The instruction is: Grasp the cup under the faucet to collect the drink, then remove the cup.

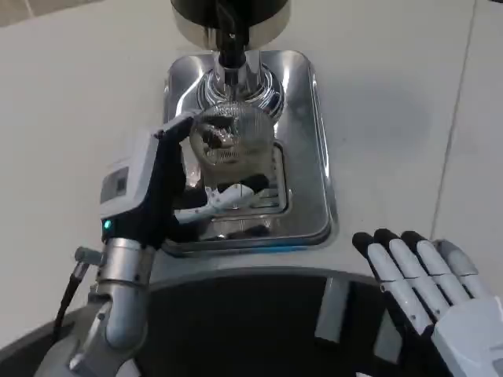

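Glass cup (229, 135) under the faucet (232, 43) looks slick and breakable; your left hand (161, 184) wraps its side, right hand (428, 287) idle, fingers straight, together.

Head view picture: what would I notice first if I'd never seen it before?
Probably the clear glass cup in the upper middle, standing on a shiny metal tray right under the black faucet. The left hand reaches in from the lower left and wraps around the cup. The right hand waits at the lower right, fingers together, holding nothing.
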Available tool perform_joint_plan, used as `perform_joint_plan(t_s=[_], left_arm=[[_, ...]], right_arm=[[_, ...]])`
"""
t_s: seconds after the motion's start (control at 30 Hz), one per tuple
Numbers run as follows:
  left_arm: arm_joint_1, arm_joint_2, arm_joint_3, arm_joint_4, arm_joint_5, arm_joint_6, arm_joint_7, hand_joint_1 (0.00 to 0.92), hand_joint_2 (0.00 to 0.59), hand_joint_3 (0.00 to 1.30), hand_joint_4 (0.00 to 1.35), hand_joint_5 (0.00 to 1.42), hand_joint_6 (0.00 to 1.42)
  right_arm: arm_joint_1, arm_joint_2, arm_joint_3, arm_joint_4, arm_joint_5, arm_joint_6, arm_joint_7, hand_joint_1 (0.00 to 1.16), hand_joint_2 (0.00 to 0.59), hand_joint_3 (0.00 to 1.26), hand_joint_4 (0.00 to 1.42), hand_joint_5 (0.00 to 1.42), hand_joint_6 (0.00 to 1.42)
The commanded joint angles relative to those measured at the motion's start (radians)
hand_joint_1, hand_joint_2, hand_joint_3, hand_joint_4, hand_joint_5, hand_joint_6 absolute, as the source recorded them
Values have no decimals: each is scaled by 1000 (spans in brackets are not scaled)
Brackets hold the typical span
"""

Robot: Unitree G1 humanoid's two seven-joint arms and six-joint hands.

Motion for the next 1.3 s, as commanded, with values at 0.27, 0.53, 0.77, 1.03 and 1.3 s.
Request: perform_joint_plan(t_s=[0.27,0.53,0.77,1.03,1.3], left_arm=[[-58,20,-23,100,-33,-5,37,663,92,1062,1099,1272,1424],[-30,44,-38,79,-80,-54,-42,229,44,336,252,671,924],[37,69,-16,-15,-110,-59,-54,180,35,303,206,647,889],[194,127,54,-238,-133,-18,-81,250,66,225,127,459,595],[503,213,178,-614,-66,114,-126,323,82,8,0,168,216]], right_arm=[[20,7,-19,-46,28,8,38,199,559,0,0,0,0],[-15,15,-9,-21,20,13,48,195,560,0,0,0,0],[-63,13,2,0,24,25,63,193,560,0,0,0,0],[-121,36,17,15,69,57,75,192,560,0,0,0,0],[-330,88,81,74,186,166,139,259,563,0,0,0,0]])
